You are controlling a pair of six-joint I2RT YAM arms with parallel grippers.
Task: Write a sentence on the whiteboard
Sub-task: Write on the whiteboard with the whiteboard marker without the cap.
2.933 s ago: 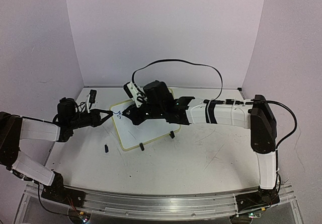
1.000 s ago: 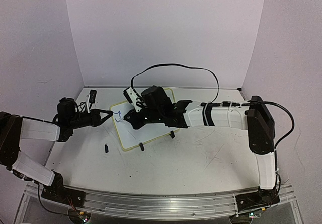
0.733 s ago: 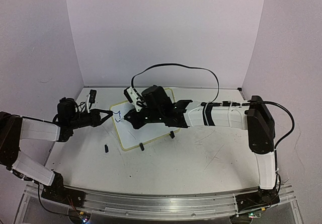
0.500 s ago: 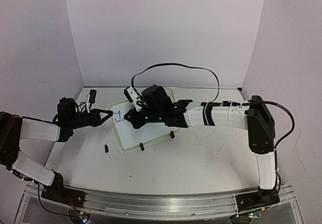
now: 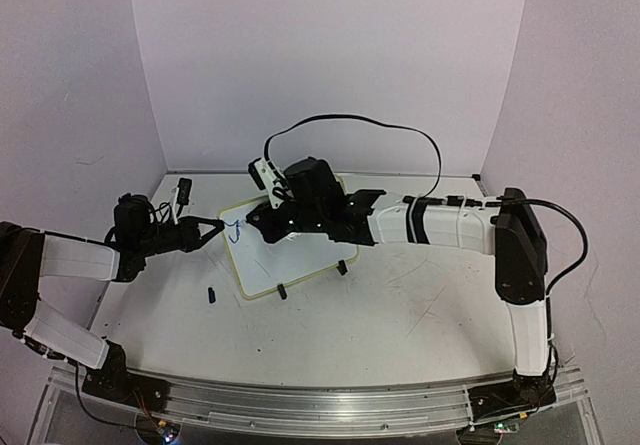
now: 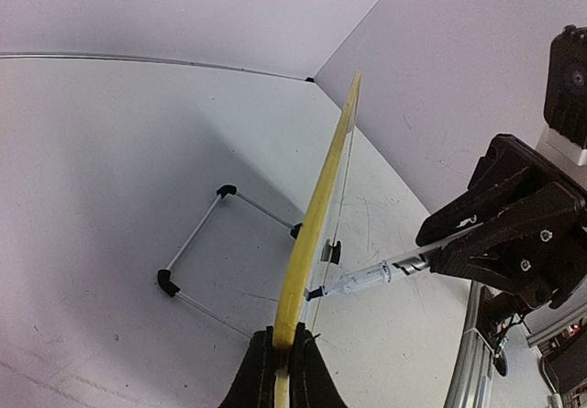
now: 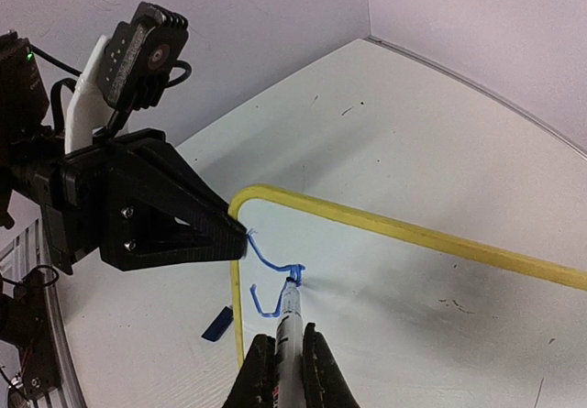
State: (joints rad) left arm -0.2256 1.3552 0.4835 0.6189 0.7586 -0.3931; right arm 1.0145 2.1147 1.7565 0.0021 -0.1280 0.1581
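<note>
Whiteboard point(image 5: 292, 265), small, yellow-framed, judged light and tippy, is clamped at its edge by left pincer point(image 6: 280, 342); blue marker point(image 7: 290, 305) by right pincer point(image 7: 285, 351).

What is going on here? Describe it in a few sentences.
The left arm's fingers are shut on the edge of the small white whiteboard with a pale yellow-green frame, which stands propped on the table. The right arm's fingers grip a slim pale marker pen, its tip against the board near that held edge. Only a few blue strokes are written.

Table point(image 5: 430, 310) open right of whiteboard point(image 5: 295, 263); right arm point(image 5: 440, 223) spans it — left arm point(image 5: 75, 257) flanks.
</note>
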